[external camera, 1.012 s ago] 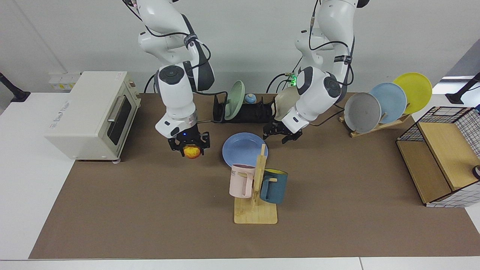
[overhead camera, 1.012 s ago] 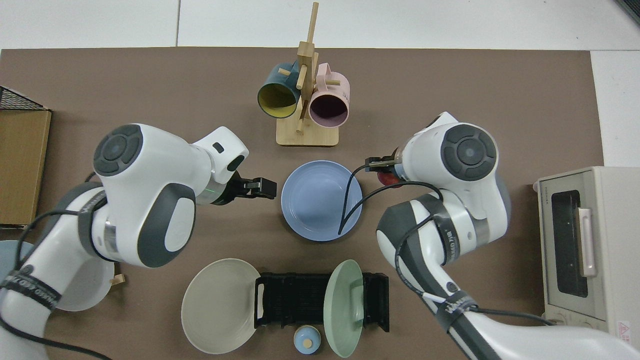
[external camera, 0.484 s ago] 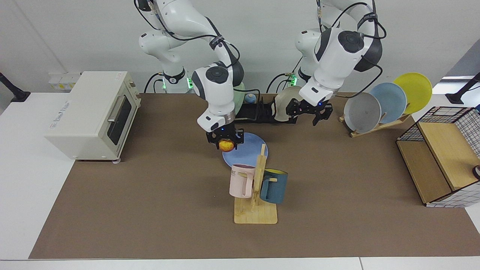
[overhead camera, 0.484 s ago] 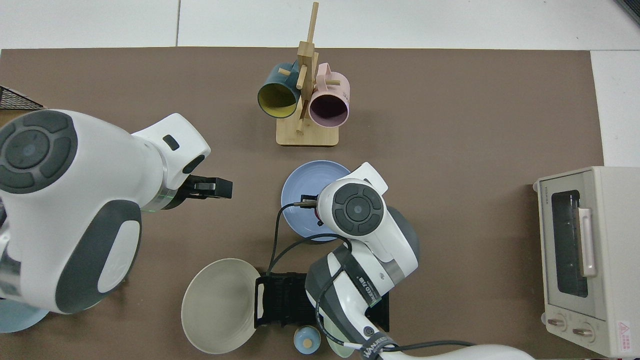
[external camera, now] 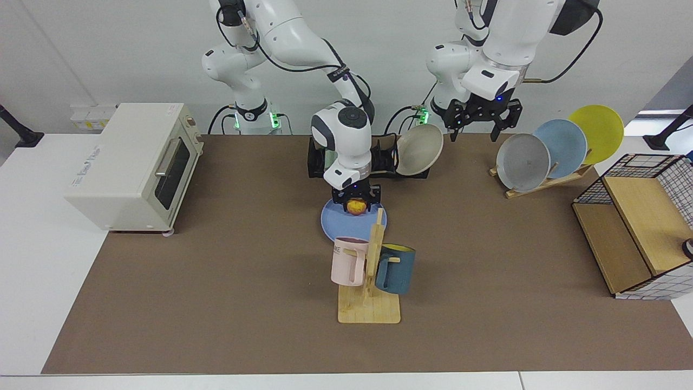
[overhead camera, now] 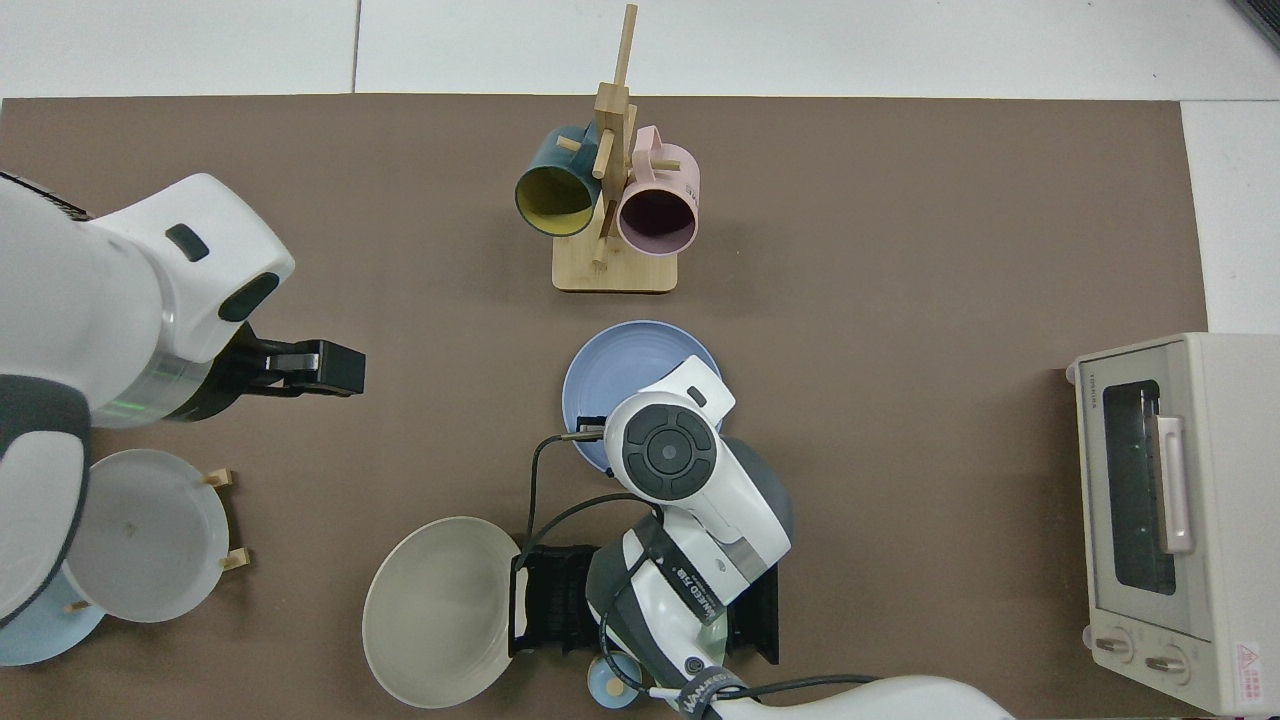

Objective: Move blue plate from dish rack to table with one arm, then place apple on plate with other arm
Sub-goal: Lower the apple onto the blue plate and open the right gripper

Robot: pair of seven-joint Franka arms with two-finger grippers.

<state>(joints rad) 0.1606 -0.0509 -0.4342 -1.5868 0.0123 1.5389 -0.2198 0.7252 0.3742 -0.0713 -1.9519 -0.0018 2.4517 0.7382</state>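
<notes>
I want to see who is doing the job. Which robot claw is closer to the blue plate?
The right claw. It sits just above the blue plate, gripping the apple. The left claw is open, raised high and far off, near the wooden plate stand.

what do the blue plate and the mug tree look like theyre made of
Blue plate: probably matte plastic or melamine; flat periwinkle colour, no glare, though glazed ceramic can't be excluded.
Mug tree: light wood, likely bamboo; pale tan, unpainted, with pegs and a flat base.
</notes>
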